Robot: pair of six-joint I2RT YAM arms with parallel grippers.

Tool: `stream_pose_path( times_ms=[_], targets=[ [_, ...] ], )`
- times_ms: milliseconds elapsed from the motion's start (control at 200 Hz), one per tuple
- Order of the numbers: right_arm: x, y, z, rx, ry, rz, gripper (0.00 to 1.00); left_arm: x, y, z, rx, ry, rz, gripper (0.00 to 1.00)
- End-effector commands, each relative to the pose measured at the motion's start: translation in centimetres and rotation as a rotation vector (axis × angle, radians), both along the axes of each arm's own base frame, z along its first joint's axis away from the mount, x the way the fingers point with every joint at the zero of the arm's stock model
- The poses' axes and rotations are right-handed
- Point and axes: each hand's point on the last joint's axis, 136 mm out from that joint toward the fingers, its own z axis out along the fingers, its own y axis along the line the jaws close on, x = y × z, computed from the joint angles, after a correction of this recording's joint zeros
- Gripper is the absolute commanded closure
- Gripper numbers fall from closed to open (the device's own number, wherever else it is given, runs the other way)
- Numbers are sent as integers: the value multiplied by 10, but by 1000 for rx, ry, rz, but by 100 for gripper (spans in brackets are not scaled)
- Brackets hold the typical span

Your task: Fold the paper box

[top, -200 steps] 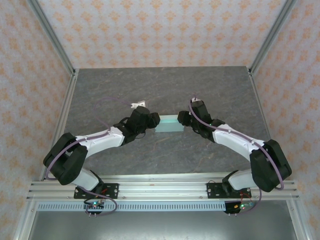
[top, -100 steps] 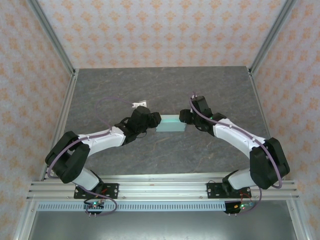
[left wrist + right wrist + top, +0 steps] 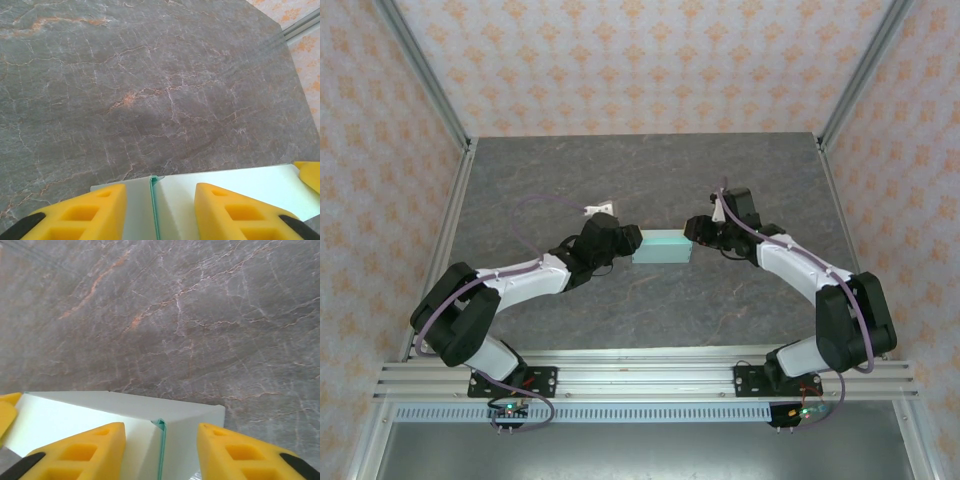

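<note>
The paper box (image 3: pixel 662 247) is a small pale mint-blue rectangular box lying mid-table between both arms. My left gripper (image 3: pixel 632 243) is at its left end and my right gripper (image 3: pixel 692 232) at its right end. In the left wrist view, the yellow fingers (image 3: pixel 85 212) stand apart over the paper box (image 3: pixel 175 200), straddling a folded end seam. The right wrist view has the right gripper (image 3: pixel 160 452) likewise spread over the paper box (image 3: pixel 135 410), an end seam between its fingers (image 3: pixel 245 450). Neither gripper pinches the card.
A small white cable clip sits on the left wrist just behind the left gripper. Aluminium frame posts (image 3: pixel 430 90) and patterned walls enclose the table on three sides.
The right wrist has swung outward to the right while its fingers stay at the box's right end. The box has shifted slightly right. The left arm has barely moved.
</note>
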Motion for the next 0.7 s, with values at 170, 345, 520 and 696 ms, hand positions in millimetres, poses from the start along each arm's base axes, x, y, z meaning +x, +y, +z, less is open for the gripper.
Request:
stream_pose_path(
  times_ms=[170, 345, 520, 696],
  targets=[
    [-52, -12, -78, -7, 281, -16, 69, -74, 28, -110, 152, 390, -68, 69],
    [-62, -14, -95, 0, 324, -24, 73, -82, 31, -123, 149, 424, -65, 72],
    [-71, -18, -109, -13, 354, -30, 77, -91, 35, -137, 137, 453, -49, 76],
    [-81, -24, -123, -37, 385, -43, 82, -102, 41, -151, 131, 486, -38, 80]
  ],
)
